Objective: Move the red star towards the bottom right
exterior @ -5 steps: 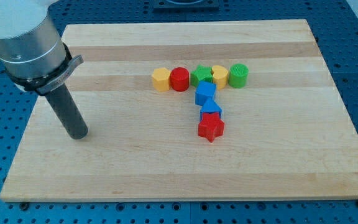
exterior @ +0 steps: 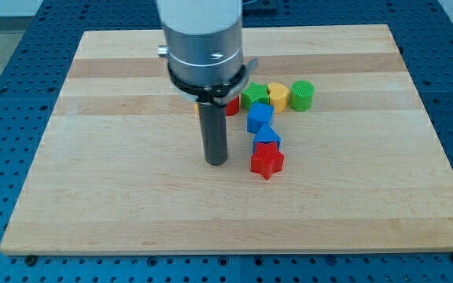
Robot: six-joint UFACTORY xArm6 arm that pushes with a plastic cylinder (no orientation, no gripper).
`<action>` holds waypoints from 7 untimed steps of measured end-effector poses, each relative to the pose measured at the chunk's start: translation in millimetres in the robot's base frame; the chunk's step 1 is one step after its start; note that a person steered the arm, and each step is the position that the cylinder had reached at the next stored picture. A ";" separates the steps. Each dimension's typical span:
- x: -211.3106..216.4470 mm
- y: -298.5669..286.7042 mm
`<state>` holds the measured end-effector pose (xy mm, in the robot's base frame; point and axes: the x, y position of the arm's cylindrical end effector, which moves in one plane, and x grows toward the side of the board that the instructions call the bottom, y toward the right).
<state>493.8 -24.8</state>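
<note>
The red star lies on the wooden board, just right of its middle. My tip rests on the board close to the star's left, a small gap apart. A blue block touches the star's top side, and a blue cube sits above that. Along the row above are a green star, a yellow block and a green cylinder. A red block shows only as a sliver behind my rod; anything further left in that row is hidden.
The board's edges border a blue perforated table on all sides. My arm's wide grey body covers the board's upper middle.
My tip has moved far to the right, from the board's left side to just left of the red star. The arm now hides the yellow and red blocks. No block has moved.
</note>
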 end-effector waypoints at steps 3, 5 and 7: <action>6.0 70.9; 22.2 108.7; 39.7 159.6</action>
<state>533.5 134.8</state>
